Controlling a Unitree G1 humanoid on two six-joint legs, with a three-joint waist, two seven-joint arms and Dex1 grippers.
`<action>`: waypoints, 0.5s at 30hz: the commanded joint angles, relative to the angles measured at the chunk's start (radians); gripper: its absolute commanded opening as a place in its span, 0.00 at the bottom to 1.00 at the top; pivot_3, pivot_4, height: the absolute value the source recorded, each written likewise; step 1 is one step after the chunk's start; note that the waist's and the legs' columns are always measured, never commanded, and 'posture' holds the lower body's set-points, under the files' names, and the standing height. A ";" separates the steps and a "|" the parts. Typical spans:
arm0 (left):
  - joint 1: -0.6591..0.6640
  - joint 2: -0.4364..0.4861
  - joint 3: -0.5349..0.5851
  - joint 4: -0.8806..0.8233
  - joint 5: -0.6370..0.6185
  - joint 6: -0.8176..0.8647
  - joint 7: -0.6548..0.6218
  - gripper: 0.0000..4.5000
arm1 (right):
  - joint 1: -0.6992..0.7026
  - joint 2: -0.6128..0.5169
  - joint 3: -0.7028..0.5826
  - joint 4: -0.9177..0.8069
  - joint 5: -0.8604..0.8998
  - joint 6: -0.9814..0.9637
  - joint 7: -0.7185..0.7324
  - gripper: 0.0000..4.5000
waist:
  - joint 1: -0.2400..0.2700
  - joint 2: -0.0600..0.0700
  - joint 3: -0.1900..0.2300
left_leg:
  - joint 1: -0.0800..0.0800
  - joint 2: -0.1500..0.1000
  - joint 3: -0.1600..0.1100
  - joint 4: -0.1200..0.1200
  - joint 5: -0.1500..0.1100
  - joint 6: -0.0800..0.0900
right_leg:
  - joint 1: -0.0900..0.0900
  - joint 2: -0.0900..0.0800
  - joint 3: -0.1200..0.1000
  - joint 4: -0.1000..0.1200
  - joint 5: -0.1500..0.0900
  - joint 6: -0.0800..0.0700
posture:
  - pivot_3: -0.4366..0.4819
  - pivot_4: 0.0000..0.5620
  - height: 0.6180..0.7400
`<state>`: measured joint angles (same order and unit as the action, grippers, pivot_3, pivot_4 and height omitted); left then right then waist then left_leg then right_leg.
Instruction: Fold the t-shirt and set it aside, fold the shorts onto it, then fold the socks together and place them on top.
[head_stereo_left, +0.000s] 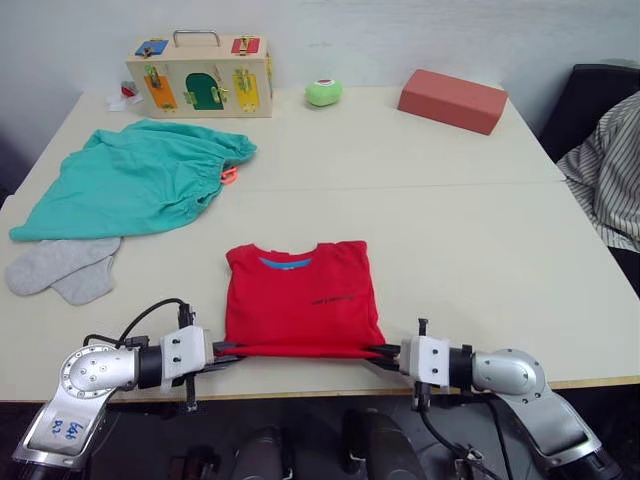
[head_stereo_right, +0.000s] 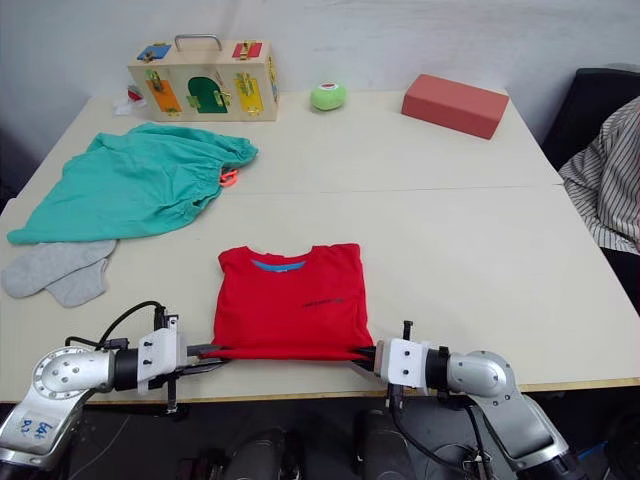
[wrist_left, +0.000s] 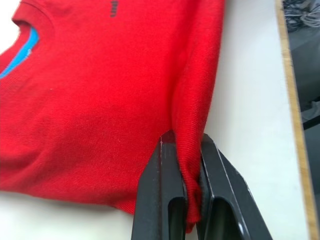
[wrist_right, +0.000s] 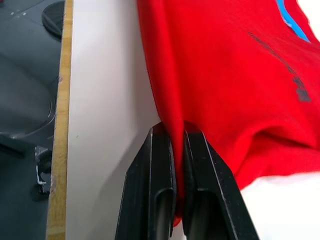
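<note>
Left eye view: one t-shirt (head_stereo_left: 300, 298), one shorts (head_stereo_left: 135, 180), seemingly two socks (head_stereo_left: 62, 268).

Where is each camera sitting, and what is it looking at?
Left eye: on the head, looking down over the table at the t-shirt, shorts and socks; both arms show.
Right eye: beside it, same scene.
Left wrist: on the left arm, looking along the left tool pinching the t-shirt's near edge.
Right wrist: on the right arm, looking along the right tool pinching that edge too.
Shared: all four see the t-shirt.
</note>
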<state>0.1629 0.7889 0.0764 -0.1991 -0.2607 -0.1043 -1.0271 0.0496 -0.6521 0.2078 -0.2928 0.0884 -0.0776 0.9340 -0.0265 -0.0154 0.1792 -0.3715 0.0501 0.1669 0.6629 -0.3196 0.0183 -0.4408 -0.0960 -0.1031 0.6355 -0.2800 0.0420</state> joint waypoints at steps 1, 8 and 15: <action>0.033 0.033 0.060 -0.028 -0.036 0.016 -0.018 0.25 | 0.043 -0.044 -0.057 -0.036 0.059 0.000 0.028 0.24 | 0.000 0.000 0.000 | 0.000 0.000 0.000 0.000 0.000 0.000 | 0.000 0.000 0.000 0.000 0.000 0.000 | 0.48 0.27 1.00; 0.199 0.131 0.214 -0.134 -0.263 0.252 -0.134 0.47 | 0.086 -0.187 -0.175 -0.187 0.480 0.236 0.226 0.72 | -0.003 -0.001 0.000 | 0.000 0.002 -0.001 0.000 -0.003 0.004 | 0.002 0.001 -0.001 -0.004 0.000 0.000 | 0.48 0.27 1.00; 0.082 0.105 0.281 -0.228 -0.501 0.535 -0.012 0.33 | -0.180 -0.106 -0.129 -0.151 0.581 0.412 0.166 0.41 | 0.008 -0.002 0.003 | 0.002 0.002 -0.008 0.001 -0.004 -0.001 | 0.008 0.001 -0.005 -0.007 -0.001 -0.002 | 0.48 0.27 1.00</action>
<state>0.2858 0.9154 0.3655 -0.3959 -0.7223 0.4005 -1.0979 -0.1044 -0.7888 0.0459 -0.4555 0.6883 0.3339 1.1224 -0.0181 -0.0176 0.1819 -0.3694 0.0524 0.1587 0.6635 -0.3241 0.0163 -0.4328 -0.0944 -0.1089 0.6284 -0.2812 0.0399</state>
